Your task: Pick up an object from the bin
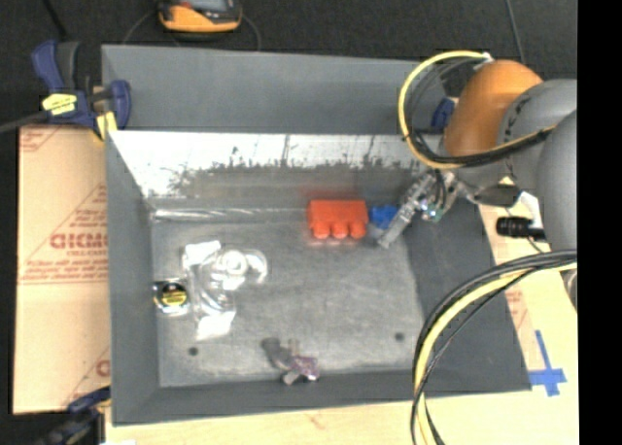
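My gripper (393, 230) reaches down at the bin's back right, its tips low beside a small blue thing (382, 215). That blue thing lies right against the right end of an orange block with three round bumps (337, 220), near the back wall. The fingertips sit just right of and below the blue thing, touching or nearly touching it; I cannot tell whether anything is between them.
A crumpled clear plastic wrapper (222, 276) lies at the left, with a small yellow-and-black tape measure (171, 295) next to it. A small grey and purple thing (293, 361) lies near the front wall. The arm with its orange cover and cables hangs over the right rim.
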Controlling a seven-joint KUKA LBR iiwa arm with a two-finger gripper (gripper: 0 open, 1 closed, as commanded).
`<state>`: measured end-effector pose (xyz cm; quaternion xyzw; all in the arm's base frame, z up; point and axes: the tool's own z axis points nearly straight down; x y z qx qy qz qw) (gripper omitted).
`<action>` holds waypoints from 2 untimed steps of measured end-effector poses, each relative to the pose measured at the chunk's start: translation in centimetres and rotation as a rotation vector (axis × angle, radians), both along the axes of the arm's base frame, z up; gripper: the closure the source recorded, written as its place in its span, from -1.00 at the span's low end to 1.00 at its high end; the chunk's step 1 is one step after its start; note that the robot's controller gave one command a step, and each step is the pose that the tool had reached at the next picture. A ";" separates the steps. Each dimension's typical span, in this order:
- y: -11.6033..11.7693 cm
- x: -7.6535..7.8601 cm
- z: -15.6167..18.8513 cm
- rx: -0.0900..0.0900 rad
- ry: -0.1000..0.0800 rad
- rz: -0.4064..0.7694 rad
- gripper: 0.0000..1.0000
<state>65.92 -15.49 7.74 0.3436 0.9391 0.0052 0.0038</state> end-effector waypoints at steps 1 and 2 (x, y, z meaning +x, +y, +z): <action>-0.2 0.1 -0.1 -0.004 -0.008 0.001 1.00; -0.1 0.3 0.9 -0.008 0.004 0.013 1.00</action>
